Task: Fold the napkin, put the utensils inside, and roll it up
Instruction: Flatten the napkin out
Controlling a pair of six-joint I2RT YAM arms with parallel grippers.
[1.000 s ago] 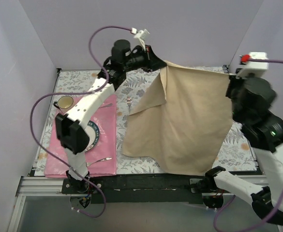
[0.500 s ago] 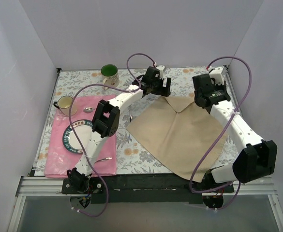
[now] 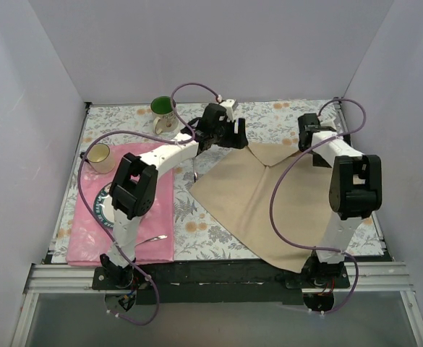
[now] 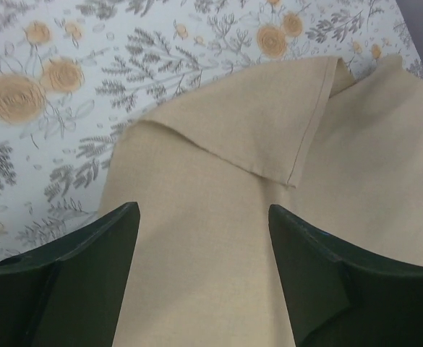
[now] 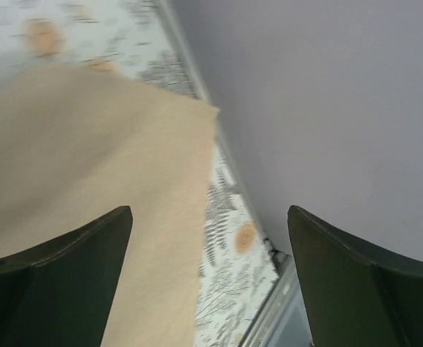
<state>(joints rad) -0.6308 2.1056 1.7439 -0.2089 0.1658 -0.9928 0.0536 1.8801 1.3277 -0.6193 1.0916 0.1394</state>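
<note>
Napkin (image 3: 269, 202) is lying spread out on the floral tablecloth (image 3: 124, 119). Its near corner sits by the table's front edge, well behind both of your grippers. Also back there, way off to the left of the left gripper (image 3: 229, 134), a shiny utensil (image 3: 152, 238) lies on the near end of the pink placemat (image 3: 84, 235). There's a plate (image 3: 103, 206) a bit further along the mat, half hidden by the arm.

On your left wrist view, the fingers are spread wide with nothing between them and tan cloth right underneath. Just ahead of the fingertips, a corner flap is folded back over the cloth, hem showing.

The right gripper (image 5: 210, 211) has its fingers apart too, and they're empty. The napkin's far right corner lies below it and to its left, with the wall close on its right.

A tan cup (image 3: 97, 154) sits well left of the left gripper, and a green mug (image 3: 165, 110) is right of it and slightly beyond.
</note>
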